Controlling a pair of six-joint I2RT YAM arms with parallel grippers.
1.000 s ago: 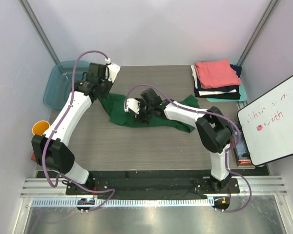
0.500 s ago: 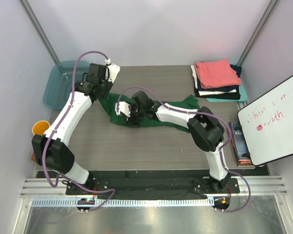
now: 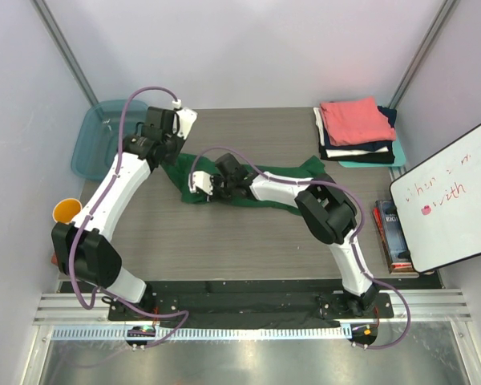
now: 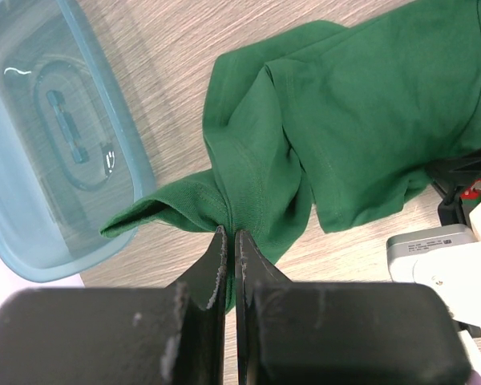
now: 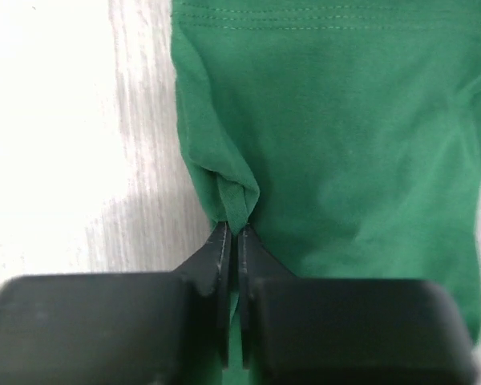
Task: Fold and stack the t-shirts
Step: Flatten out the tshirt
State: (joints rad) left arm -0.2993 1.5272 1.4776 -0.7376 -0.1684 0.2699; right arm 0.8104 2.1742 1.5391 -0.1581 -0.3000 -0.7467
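Green cloth fills both of my wrist views. The dark green cotton t-shirt [image 3: 298,173] lies rumpled in a long band across the middle of the grey wood-grain table [image 3: 224,241], running from beside the translucent teal plastic tub [image 3: 96,143] at the far left toward the right. My left gripper [image 4: 228,233] is clamped tight on a bunched edge at the shirt's left end, its jaws pressed together with a ridge of fabric rising from the tips. The tub's wall sits just beside that pinch. My right gripper [image 5: 230,229] is closed too, nipping a small raised fold at the cloth's edge, with bare tabletop on one side and a stitched hem beyond. From above, the two grippers are near each other, and my right arm reaches across over the garment. Well apart, at the far right corner, sits the stack of folded t-shirts [image 3: 361,148], with a coral-pink shirt [image 3: 354,119] on top, white and dark layers under it, and teal at the bottom.
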